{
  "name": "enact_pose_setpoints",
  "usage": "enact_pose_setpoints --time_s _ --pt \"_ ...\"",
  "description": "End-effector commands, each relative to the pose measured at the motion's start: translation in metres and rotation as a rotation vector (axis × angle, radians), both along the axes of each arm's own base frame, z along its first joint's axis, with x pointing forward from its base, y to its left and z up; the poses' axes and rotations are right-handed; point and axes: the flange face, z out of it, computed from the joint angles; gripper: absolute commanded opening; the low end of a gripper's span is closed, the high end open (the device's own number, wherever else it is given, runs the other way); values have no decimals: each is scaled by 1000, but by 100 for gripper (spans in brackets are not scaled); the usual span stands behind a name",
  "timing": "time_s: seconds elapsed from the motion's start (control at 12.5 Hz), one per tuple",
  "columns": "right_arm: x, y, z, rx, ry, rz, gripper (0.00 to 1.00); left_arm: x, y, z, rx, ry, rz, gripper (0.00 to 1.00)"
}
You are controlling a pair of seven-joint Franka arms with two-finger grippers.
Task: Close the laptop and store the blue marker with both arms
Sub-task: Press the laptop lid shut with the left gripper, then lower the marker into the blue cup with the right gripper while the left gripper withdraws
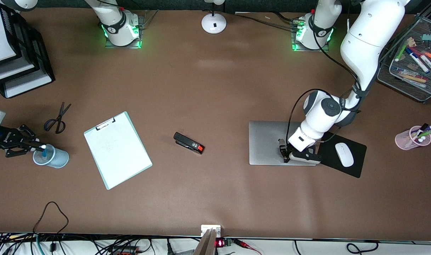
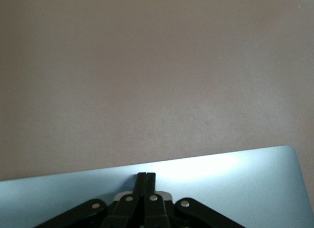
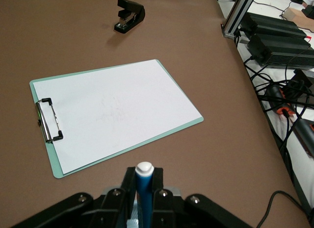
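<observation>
The laptop (image 1: pixel 266 141) lies closed on the table toward the left arm's end, its silver-grey lid (image 2: pixel 235 184) facing up. My left gripper (image 1: pixel 284 154) (image 2: pixel 146 178) is shut with nothing in it, its tips down on the lid near the edge closest to the front camera. At the right arm's end, my right gripper (image 1: pixel 38 147) (image 3: pixel 144 176) is shut on the blue marker (image 1: pixel 43 148) (image 3: pixel 145 189). The marker stands upright, white end up, over the mouth of a light-blue cup (image 1: pixel 56 159). Its lower part is hidden.
A white clipboard (image 1: pixel 118 148) (image 3: pixel 117 110), a black stapler (image 1: pixel 188 142) (image 3: pixel 129 14) and scissors (image 1: pixel 57 118) lie mid-table. A white mouse (image 1: pixel 344 154) sits on a black mat beside the laptop. A pink pen cup (image 1: pixel 412 138), wire tray (image 1: pixel 413 60) and stacked trays (image 1: pixel 13 60) stand at the ends.
</observation>
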Motion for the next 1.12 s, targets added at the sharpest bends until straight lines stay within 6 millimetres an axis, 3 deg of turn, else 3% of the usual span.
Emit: enact_pose_setpoints --time_s 0.0,0.32,0.72,0.88,0.96,1.04 --pt "4 -2 -14 2 -6 8 4 9 5 51 86 43 -36 0" --pt "3 -4 -30 2 8 -1 5 12 8 121 207 200 -63 1" --pt "4 -7 -33 -15 -1 -15 5 -7 7 219 314 392 -64 7" --pt "4 -7 -33 -14 4 -20 14 -16 10 248 336 443 -55 28" --pt "4 -7 -33 -12 10 -25 37 -21 6 256 347 465 -62 60" --pt "4 -7 -33 -12 11 -26 99 -26 1 264 350 464 -68 100"
